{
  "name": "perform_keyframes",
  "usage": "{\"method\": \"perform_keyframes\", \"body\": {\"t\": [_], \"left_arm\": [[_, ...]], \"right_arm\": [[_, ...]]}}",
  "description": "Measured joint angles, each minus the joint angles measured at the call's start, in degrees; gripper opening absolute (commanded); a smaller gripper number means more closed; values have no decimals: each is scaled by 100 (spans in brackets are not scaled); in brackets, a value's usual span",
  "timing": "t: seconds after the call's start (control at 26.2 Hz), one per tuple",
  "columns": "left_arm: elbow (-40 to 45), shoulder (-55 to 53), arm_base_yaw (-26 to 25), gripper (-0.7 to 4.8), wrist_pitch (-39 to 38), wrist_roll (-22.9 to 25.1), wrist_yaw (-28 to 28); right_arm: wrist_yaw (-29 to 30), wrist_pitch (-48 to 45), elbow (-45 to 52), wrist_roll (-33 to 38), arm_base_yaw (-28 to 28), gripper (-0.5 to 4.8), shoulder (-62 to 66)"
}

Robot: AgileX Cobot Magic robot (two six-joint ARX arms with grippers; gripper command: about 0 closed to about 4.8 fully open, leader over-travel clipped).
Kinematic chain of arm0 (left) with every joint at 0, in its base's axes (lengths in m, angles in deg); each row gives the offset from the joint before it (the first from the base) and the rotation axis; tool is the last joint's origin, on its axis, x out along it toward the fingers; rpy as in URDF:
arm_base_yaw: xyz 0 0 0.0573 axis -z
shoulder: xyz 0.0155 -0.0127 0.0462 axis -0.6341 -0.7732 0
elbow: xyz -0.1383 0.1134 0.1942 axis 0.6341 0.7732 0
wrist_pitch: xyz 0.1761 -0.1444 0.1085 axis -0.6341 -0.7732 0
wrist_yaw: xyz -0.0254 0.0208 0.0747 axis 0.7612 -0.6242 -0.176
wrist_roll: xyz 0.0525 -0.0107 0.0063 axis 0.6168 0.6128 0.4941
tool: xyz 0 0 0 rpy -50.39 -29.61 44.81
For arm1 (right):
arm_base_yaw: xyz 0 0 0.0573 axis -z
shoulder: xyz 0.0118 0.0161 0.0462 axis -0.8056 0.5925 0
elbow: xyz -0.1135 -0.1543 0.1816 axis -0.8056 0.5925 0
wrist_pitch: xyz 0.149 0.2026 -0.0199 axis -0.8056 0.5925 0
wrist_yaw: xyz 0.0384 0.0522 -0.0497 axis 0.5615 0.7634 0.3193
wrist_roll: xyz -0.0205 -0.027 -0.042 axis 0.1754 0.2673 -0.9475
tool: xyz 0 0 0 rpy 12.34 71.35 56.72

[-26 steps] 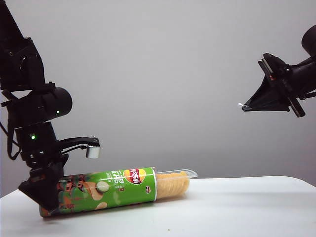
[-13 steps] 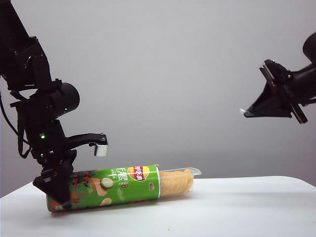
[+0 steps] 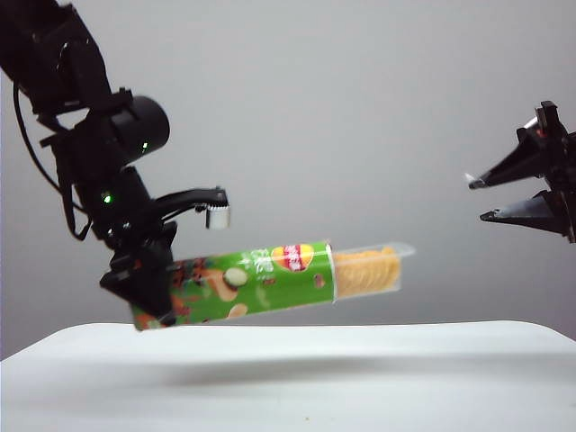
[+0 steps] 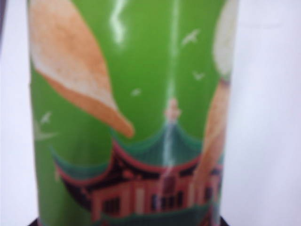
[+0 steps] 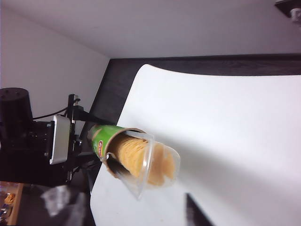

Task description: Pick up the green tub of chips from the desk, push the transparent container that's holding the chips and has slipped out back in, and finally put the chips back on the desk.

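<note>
The green tub of chips (image 3: 243, 286), light, stiff and slick, hangs near-level above the desk (image 3: 288, 378), left gripper (image 3: 148, 292) fingers pinching its closed end; the fragile transparent container (image 3: 371, 270) protrudes toward the right gripper (image 3: 481, 198), fingers spread, so push its lipped end.

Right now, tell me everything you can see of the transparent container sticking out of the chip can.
The transparent container is a thin clear plastic tray with a lipped outer end, holding stacked yellow-orange chips. It juts from the open end of the green tub of chips, which the left gripper holds near level, clear above the desk. The right gripper stands open, apart from it.
</note>
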Motion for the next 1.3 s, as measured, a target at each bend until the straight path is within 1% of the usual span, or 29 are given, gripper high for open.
{"method": "perform_keyframes", "body": {"t": [0.23, 0.34, 0.42, 0.53, 0.61, 0.69, 0.72, 0.76, 0.8, 0.84, 1.03, 1.11, 1.14, 1.3], "left_arm": [[0, 334, 411, 278, 138, 4, -2], [0, 365, 435, 278, 229, 2, -2], [0, 404, 413, 278, 258, 0, -7], [0, 407, 439, 277, 286, 2, 0], [0, 407, 439, 277, 291, 0, 118], [0, 407, 442, 277, 310, 2, 133], [0, 407, 437, 277, 323, 0, 133], [0, 407, 437, 277, 350, -4, 133], [0, 409, 439, 277, 350, -2, 127], [0, 409, 439, 277, 341, -4, 120], [2, 407, 439, 277, 334, -87, 107], [7, 404, 431, 277, 332, -94, 203], [13, 404, 428, 277, 337, -122, 304], [13, 402, 616, 277, 498, -151, 319]], "right_arm": [[24, 107, 2, 17, -337, 265, 0], [24, 238, 2, -70, -431, 260, 0], [22, 372, 4, -92, -411, 240, 0], [26, 411, 7, -94, -409, 237, 0], [26, 428, 7, -92, -455, 185, 0], [42, 457, 7, -94, -507, 168, 0], [39, 452, 4, -96, -546, 127, 0], [39, 461, 7, -92, -553, 44, 0], [61, 474, 7, -92, -562, 8, 0], [76, 468, 4, -96, -564, -6, 0], [72, 468, 4, -98, -577, -6, 0], [66, 450, 4, -98, -632, -6, 0], [76, 439, 2, -98, -739, -6, -2], [70, 424, 2, -98, -1075, -6, -2]]}}
